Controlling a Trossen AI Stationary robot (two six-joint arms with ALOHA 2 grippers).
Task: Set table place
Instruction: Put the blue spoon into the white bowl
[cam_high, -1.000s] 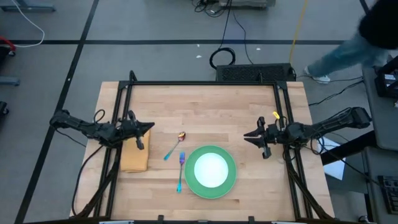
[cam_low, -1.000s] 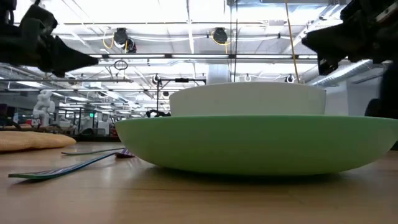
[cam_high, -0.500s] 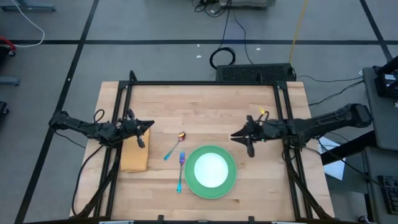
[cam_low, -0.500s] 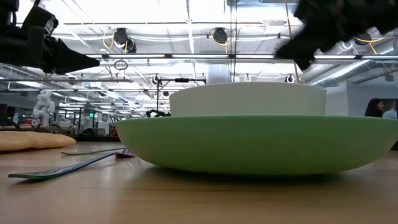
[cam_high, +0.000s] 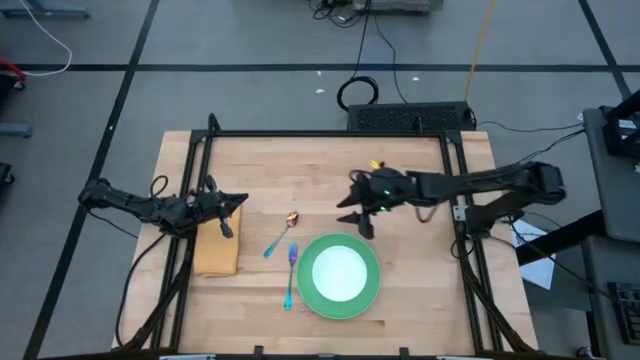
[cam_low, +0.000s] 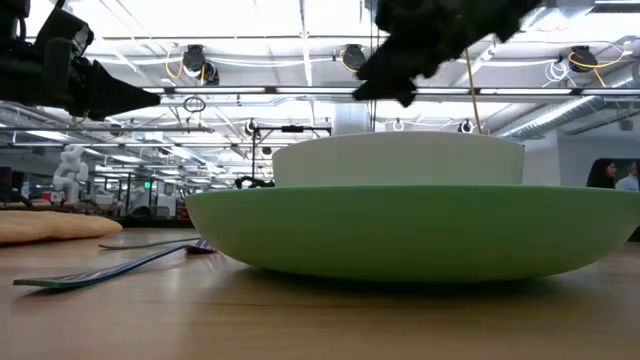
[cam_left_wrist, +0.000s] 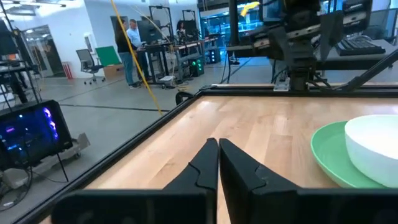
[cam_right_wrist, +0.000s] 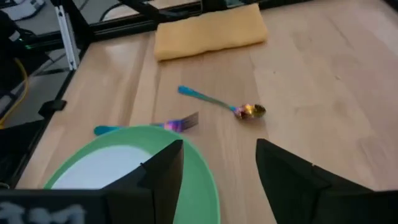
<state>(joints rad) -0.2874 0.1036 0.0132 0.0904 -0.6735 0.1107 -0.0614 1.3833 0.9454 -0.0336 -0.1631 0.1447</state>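
On the table (cam_high: 400, 170) a green plate (cam_high: 340, 300) stands near the front edge with a white bowl (cam_high: 340, 272) in it. Left of the plate lie a blue-handled fork (cam_high: 291, 275) and a spoon (cam_high: 280, 235), flat on the wood. A tan folded cloth (cam_high: 215, 252) lies at the left edge. My left gripper (cam_high: 240, 204) is shut and hovers high above the cloth's far end. My right gripper (cam_right_wrist: 217, 165) stands open above the table just beyond the plate's far rim (cam_right_wrist: 199, 155), nothing between its fingers.
A black frame (cam_high: 330, 134) edges the table's far side and runs down both sides. Bare wood lies beyond and to the right of the plate. People stand in the room behind the table in the left wrist view (cam_left_wrist: 132, 50).
My right gripper has gone from the table's right edge toward the left, out over the table to the plate's far side, staying well above the wood. Plate, bowl, fork, spoon and cloth have not moved.
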